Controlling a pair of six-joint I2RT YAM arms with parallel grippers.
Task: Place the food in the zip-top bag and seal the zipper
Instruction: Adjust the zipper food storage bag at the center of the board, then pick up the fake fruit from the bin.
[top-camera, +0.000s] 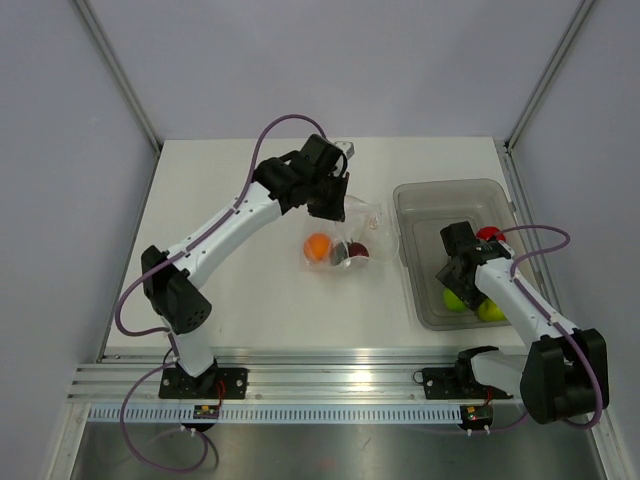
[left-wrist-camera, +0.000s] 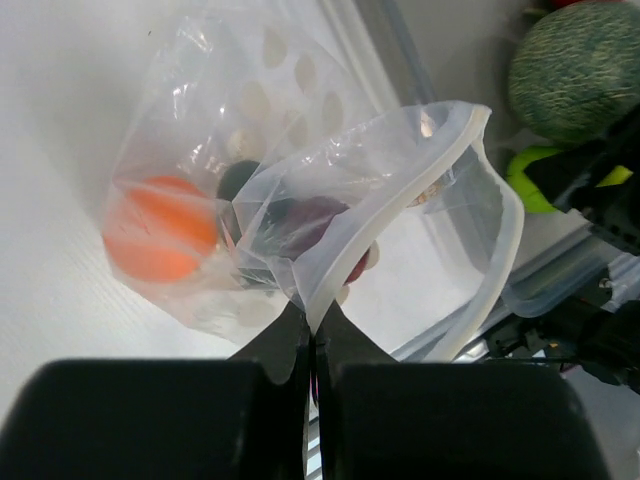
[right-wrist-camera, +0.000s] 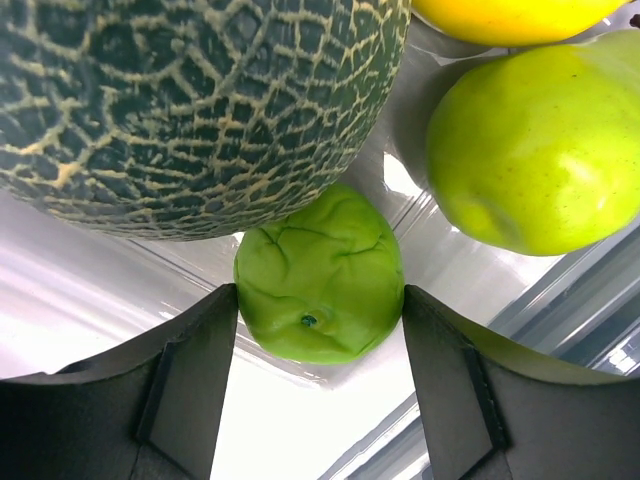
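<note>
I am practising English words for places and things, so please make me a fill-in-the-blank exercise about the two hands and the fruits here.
1. The left hand pinches the rim of the ___.
2. The orange lies ___ the bag.
3. The fingers of the right hand stand on either side of a small ___ fruit.
4. The melon lies in the grey ___.
Missing words: bag; inside; green; tub.

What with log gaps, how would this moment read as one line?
left gripper: shut on dotted clear plastic bag | inside: orange ball, dark red ball | right gripper: flanks small green fruit, grip unclear
</note>
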